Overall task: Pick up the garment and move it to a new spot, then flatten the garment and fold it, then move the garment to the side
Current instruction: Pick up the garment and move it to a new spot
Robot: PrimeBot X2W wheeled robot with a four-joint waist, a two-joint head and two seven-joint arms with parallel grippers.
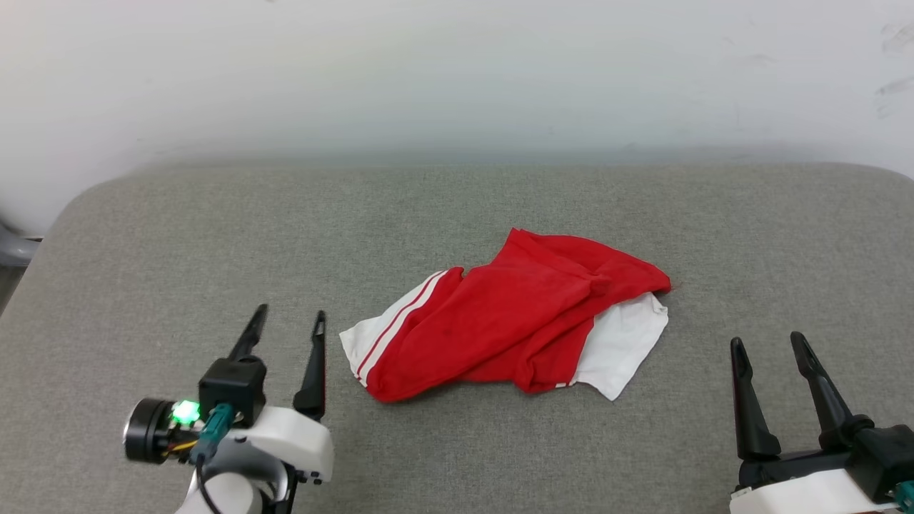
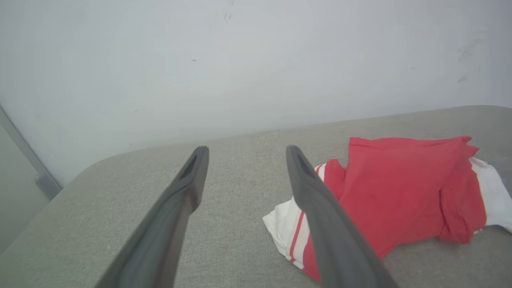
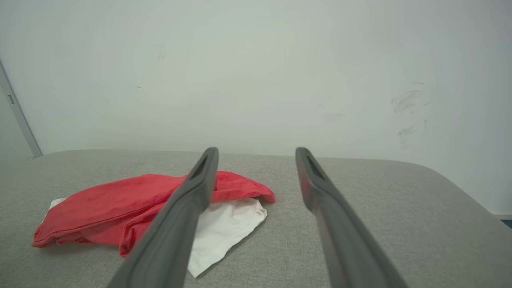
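Observation:
The garment (image 1: 514, 314) lies crumpled in a loose heap in the middle of the grey padded surface (image 1: 178, 243), red cloth on top with white sleeves poking out at its left and right ends. Its lettering is hidden in the folds. My left gripper (image 1: 287, 323) stands open at the lower left, just left of the garment's striped white sleeve and apart from it. My right gripper (image 1: 771, 346) is open at the lower right, clear of the white sleeve. The garment (image 2: 400, 192) shows right of the left fingers (image 2: 320, 208). The garment (image 3: 120, 208) shows left of the right fingers (image 3: 188, 208).
A pale wall (image 1: 457, 71) rises directly behind the padded surface. The surface has rounded far corners; a grey frame edge (image 2: 24, 156) shows past its left end.

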